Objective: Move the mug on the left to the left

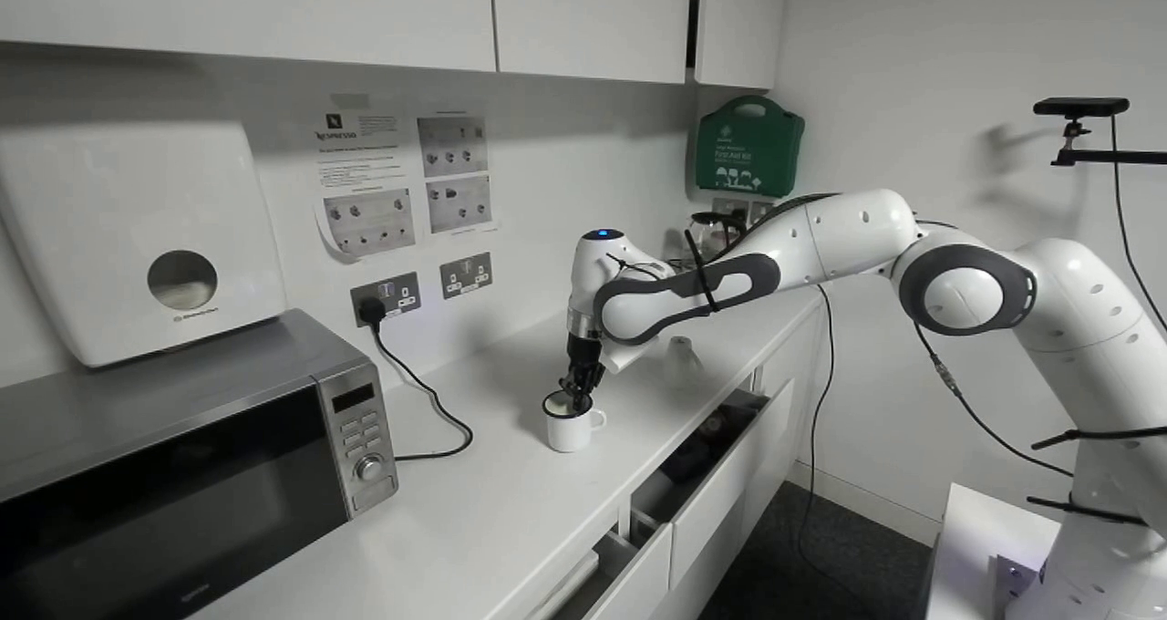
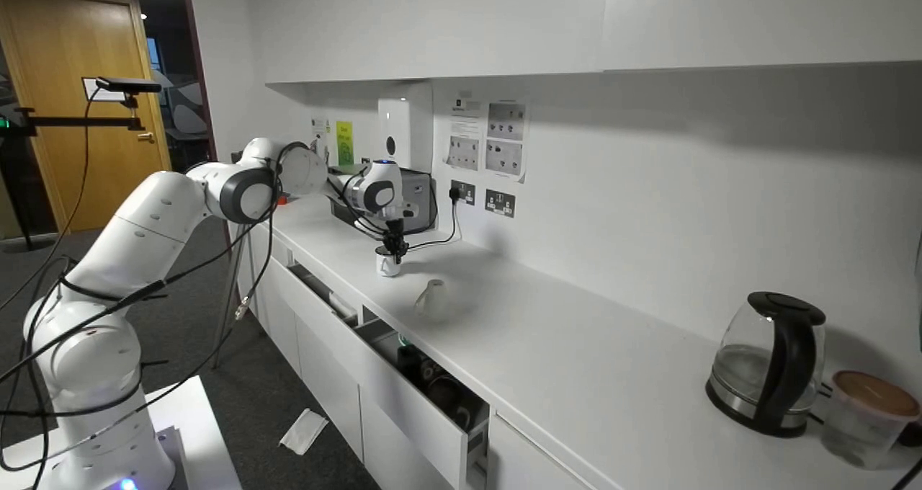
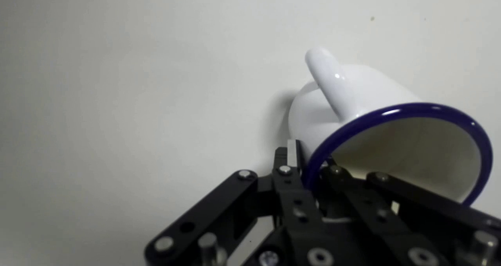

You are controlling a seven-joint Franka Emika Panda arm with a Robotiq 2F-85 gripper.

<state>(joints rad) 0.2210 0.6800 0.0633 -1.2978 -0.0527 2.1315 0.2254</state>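
Note:
The white mug [image 1: 569, 432] with a dark blue rim stands upright on the white counter, to the right of the microwave in an exterior view. It also shows in an exterior view [image 2: 387, 266] and large in the wrist view [image 3: 375, 88], with its handle toward the top. My gripper [image 1: 578, 394] points down at its rim; it also shows in an exterior view [image 2: 395, 251]. In the wrist view the gripper [image 3: 313, 160] has one finger outside the mug wall and one inside, shut on the rim. The inner fingertip is partly hidden.
A microwave [image 1: 356, 419] and its black cable [image 1: 447, 410] lie beside the mug. A faint pale cup [image 2: 432, 299] stands on the counter [image 2: 547, 346]. A glass kettle [image 2: 767, 367] and a lidded jug [image 2: 864, 425] stand farther along. Drawers [image 2: 425, 389] are open below.

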